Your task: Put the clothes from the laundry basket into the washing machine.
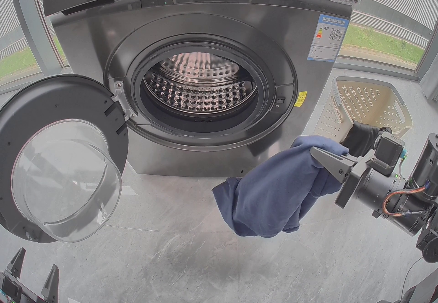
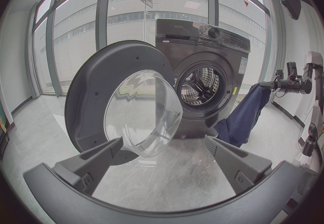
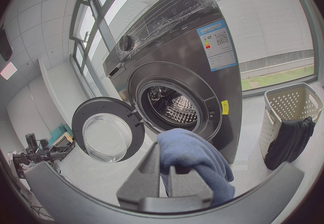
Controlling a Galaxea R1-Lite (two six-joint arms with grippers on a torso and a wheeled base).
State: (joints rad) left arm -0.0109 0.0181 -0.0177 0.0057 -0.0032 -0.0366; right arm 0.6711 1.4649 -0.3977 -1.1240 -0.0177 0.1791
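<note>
A blue garment (image 1: 273,185) hangs in the air in front of the washing machine (image 1: 200,34), low and to the right of its open drum (image 1: 198,84). My right gripper (image 1: 326,155) is shut on the garment's top edge; the cloth drapes over my right gripper (image 3: 165,167) in the right wrist view and shows far off as the blue garment (image 2: 246,116) in the left wrist view. The cream laundry basket (image 1: 369,103) stands right of the machine, a black garment (image 1: 362,137) draped over its front rim. My left gripper (image 2: 162,150) is open, low at the left, holding nothing.
The machine's round door (image 1: 59,158) is swung open to the left, its clear bowl facing out. Grey tiled floor (image 1: 173,249) lies in front of the machine. Windows stand behind and beside it.
</note>
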